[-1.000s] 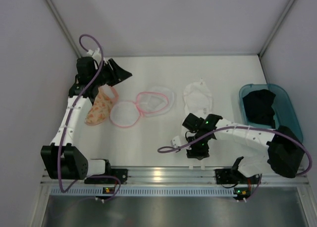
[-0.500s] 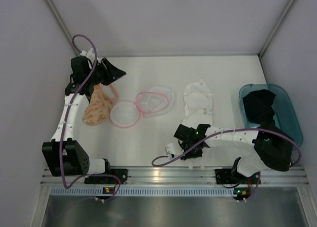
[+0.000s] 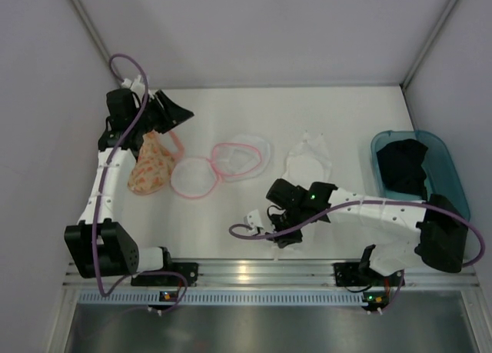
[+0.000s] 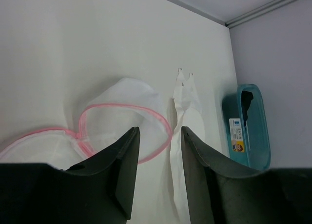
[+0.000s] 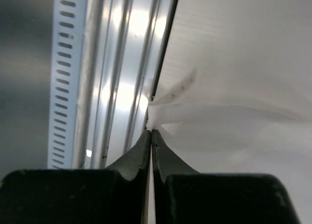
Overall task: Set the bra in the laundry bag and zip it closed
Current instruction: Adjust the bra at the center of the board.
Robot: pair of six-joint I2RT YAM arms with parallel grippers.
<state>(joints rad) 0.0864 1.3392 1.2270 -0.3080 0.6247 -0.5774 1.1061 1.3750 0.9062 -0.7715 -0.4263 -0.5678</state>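
Limp white pouch (image 3: 307, 162) pinched in the right end effector (image 5: 151, 132); left end effector (image 4: 158, 131) half-spread beside the crumpled, speckled cloth.

Left end effector (image 4: 158, 136) stands parted; right end effector (image 5: 151, 132) is pinched fully closed.

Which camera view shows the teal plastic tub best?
The top external view: it looks down into the teal plastic tub, with black fabric inside. The left wrist view shows it sidelong at the picture's right side; the right wrist view misses it.
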